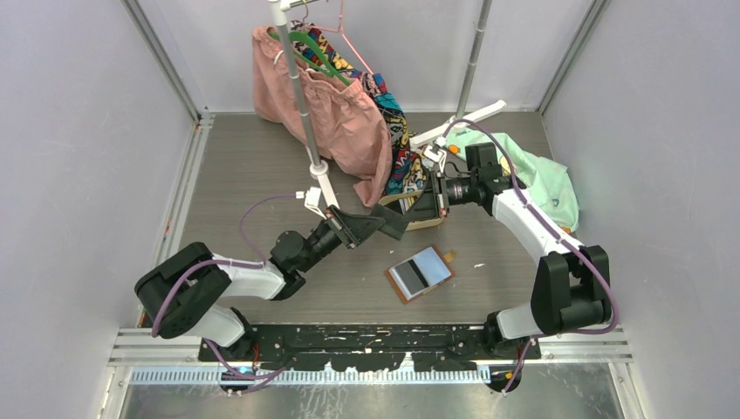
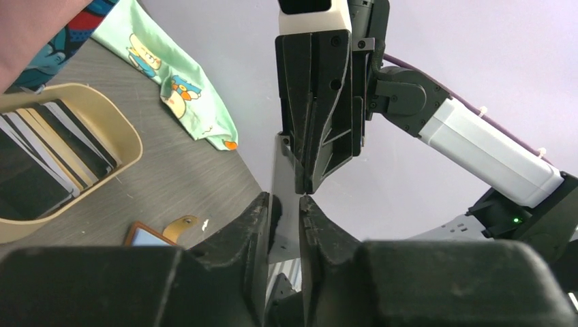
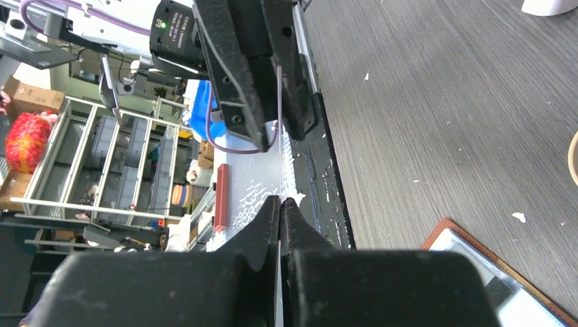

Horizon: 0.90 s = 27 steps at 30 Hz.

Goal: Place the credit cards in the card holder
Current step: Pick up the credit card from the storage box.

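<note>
Handover above the grey wood-grain tabletop (image 1: pixel 262 175), centre of the overhead frame: the right gripper (image 3: pixel 281 204) is clenched on one thin dark plastic credit card (image 2: pixel 283 174), edge-up, probably so the left gripper (image 2: pixel 286 204) can regrip it for insertion. The left jaws flank that card; whether they pinch it I cannot tell. Other cards (image 2: pixel 41 157) lie in the oval beige tray (image 2: pixel 129 143), upper left of the left wrist view. The open tan leather card holder (image 1: pixel 420 273) waits at lower centre.
</note>
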### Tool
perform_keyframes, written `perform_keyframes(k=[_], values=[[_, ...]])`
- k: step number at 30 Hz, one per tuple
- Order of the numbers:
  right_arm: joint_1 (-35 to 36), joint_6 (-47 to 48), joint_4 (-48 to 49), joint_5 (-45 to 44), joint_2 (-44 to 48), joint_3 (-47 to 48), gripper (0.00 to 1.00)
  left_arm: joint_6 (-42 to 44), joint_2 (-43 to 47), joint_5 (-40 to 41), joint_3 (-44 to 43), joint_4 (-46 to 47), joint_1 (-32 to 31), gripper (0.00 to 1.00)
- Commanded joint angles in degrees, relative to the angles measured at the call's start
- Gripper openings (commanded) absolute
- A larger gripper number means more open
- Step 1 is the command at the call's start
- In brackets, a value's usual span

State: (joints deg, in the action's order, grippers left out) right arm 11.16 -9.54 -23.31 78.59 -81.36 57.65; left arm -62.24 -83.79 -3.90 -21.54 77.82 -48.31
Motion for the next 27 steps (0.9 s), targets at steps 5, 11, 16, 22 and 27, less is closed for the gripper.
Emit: perform_keyframes(k=[5, 11, 16, 22, 27], values=[[0.9, 8.8, -6.5, -3.4, 3.3, 3.3, 0.16, 2.1, 1.3, -4.0, -1.3, 4.1, 1.6, 0.00], [0.9, 35.4, -27.0, -18.7, 4.9, 9.9, 0.54, 6.6, 4.7, -13.6, 0.3, -5.8, 3.1, 0.00], [0.9, 54.6, -32.8, -18.1, 7.8, 5.6, 0.74, 19.7, 10.9, -27.2, -5.2, -32.3, 3.1, 0.00], [8.5, 55.5, -29.0, -18.8, 9.2, 1.9, 0.81, 32.1, 14.1, -34.6, -11.9, -48.4, 2.5, 0.00], [12.4, 54.4, -27.5, -17.9, 7.9, 1.5, 0.75, 34.7, 12.7, -37.7, -15.2, -49.9, 1.8, 0.00]])
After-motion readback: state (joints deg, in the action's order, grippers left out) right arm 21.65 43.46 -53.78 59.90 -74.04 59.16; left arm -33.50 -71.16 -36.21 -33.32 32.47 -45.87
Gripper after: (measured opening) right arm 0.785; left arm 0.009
